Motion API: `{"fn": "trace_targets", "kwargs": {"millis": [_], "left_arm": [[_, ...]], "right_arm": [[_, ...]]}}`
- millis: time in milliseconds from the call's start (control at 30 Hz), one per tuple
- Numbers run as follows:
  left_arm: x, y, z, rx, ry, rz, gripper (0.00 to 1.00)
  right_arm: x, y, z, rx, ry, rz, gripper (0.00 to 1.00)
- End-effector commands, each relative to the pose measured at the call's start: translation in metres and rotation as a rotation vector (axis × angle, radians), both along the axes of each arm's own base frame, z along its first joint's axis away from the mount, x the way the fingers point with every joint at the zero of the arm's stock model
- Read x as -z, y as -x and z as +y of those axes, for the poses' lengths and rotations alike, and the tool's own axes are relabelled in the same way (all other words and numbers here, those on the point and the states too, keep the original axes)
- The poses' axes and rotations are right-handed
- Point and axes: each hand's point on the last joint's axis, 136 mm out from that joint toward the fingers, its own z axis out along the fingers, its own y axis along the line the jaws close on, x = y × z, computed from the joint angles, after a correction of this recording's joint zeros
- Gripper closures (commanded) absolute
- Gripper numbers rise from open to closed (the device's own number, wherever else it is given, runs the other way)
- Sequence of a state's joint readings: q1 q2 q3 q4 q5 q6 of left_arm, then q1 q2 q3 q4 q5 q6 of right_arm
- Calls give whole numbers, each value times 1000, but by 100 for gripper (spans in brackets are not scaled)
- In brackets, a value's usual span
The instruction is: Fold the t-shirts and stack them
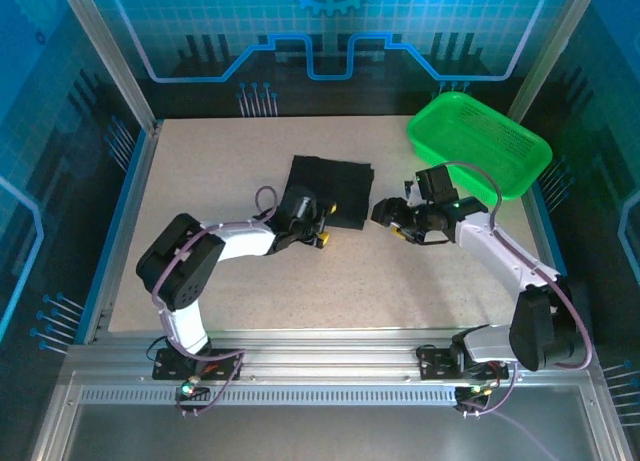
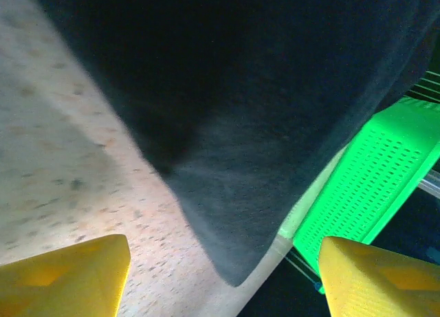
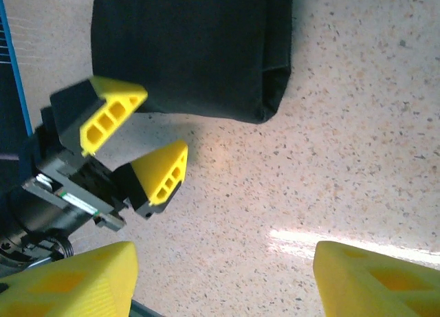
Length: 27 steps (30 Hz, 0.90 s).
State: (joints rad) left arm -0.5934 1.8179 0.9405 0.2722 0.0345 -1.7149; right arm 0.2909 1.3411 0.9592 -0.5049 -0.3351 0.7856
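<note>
Now seeing one shirt [image 1: 330,189] folded flat on the table [image 1: 200,281], with left gripper [image 3: 151,128] and right gripper [image 3: 223,276] agape and empty, further stacking probably pending.

A speckled beige table [image 1: 200,281] is enclosed by translucent blue panels [image 1: 60,131] printed with circuit patterns and framed by aluminium posts [image 1: 105,51]. Slotted aluminium rails [image 1: 330,371] are laid along its near edge.

A: What colour is the folded t-shirt [image 1: 330,189]?
B: Plain black. The basket [image 1: 480,141] is bright green mesh.
A: The desk [image 1: 200,201]?
B: Beige, finely speckled. The left end effector [image 3: 161,121] and right end effector [image 3: 223,262] have yellow fingers [image 3: 113,117].
</note>
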Motion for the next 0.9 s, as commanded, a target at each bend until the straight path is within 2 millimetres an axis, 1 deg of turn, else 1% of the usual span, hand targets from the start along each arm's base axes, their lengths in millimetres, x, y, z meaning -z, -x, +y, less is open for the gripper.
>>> {"fn": "trace_targets", "kwargs": {"millis": [0, 67, 167, 267, 367, 400, 467, 533, 567, 667, 733, 833, 867], "left_arm": [[-16, -25, -6, -101, 27, -71, 27], [-9, -29, -12, -100, 37, -55, 28], [6, -32, -20, -100, 40, 0, 31], [20, -34, -21, -119, 24, 42, 40], [29, -42, -24, -126, 23, 53, 59], [33, -44, -25, -126, 19, 60, 68], [39, -50, -22, -158, 26, 82, 82], [43, -55, -9, -203, 9, 92, 96], [44, -58, -1, -221, 3, 91, 100], [44, -71, 36, -282, -6, 83, 100], [41, -79, 67, -298, -31, 68, 100], [35, -91, 125, -341, -60, 43, 100], [34, -95, 140, -347, -65, 34, 100]], "right_arm": [[-23, -4, 0, -6, -45, -81, 31], [-23, -3, -3, -7, -38, -78, 31], [-21, -1, -7, -1, -36, -65, 32], [-19, 1, -12, 8, -32, -48, 32], [-15, 1, -17, 17, -25, -22, 33], [-14, 1, -18, 18, -24, -17, 33], [-15, 1, -20, 24, -25, -15, 33], [-16, -1, -22, 28, -25, -14, 33], [-17, -1, -23, 31, -23, -14, 34], [-20, -3, -26, 36, -14, -17, 34], [-21, -3, -27, 38, -12, -19, 34], [-21, -3, -28, 43, -10, -16, 35], [-20, -3, -29, 48, -7, -12, 35]]}}
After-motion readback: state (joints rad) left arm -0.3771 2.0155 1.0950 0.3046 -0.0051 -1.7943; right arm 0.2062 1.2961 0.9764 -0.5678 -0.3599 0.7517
